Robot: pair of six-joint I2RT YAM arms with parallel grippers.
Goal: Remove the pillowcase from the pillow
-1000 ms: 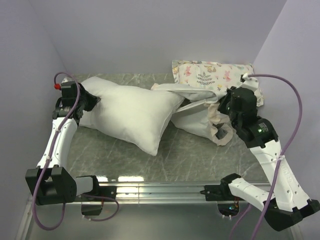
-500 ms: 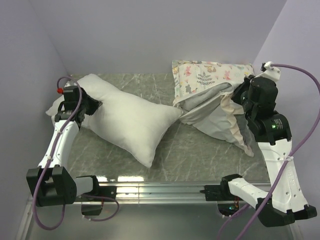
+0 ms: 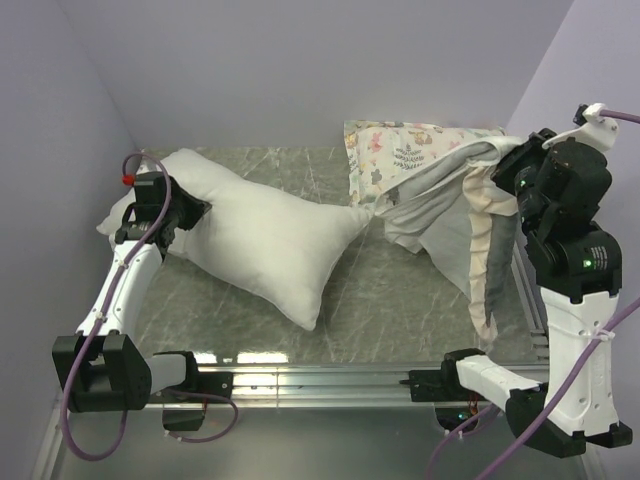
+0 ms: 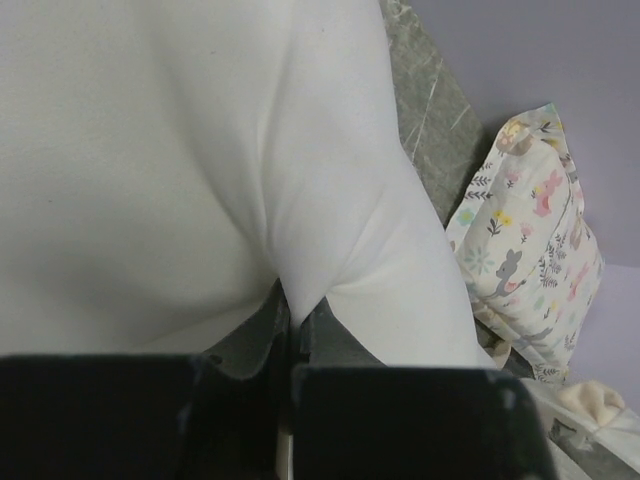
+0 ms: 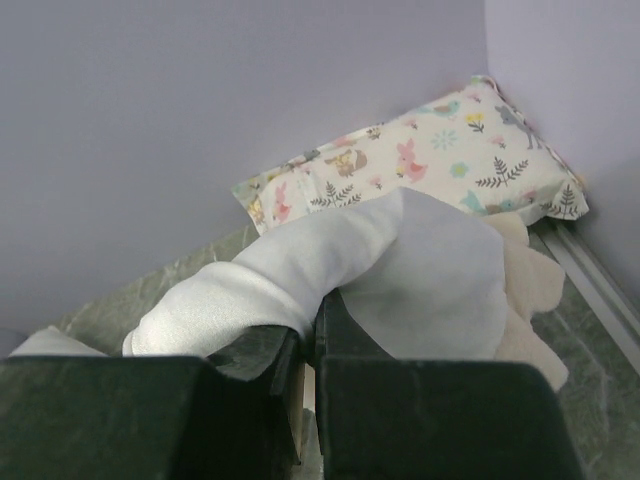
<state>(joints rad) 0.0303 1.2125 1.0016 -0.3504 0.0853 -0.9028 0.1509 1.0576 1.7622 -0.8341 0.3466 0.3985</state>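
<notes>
Now we see our left tool (image 3: 188,212) pinched tight on the pillow (image 3: 265,235) at 9 o'clock on the counter (image 3: 390,300); our right tool (image 3: 512,178) clamps the pillowcase (image 3: 440,215), held aloft at 3 o'clock, its hanging folds just beside the pillow's corner, near the printed pillow (image 3: 410,150).

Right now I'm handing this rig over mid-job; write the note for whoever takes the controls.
Left gripper: shut on the plump plain white pillow, pinching its left end; it lies on the grey marbled table.
Right gripper: shut on the grey fabric pillowcase with cream frill, held raised at right, draping beside the small animal-print pillow.
Done: pillow almost entirely bare; its right corner meets the case's mouth, tip inside or not, cannot tell.
Left: draw the case further right, probably, then set it down.
</notes>
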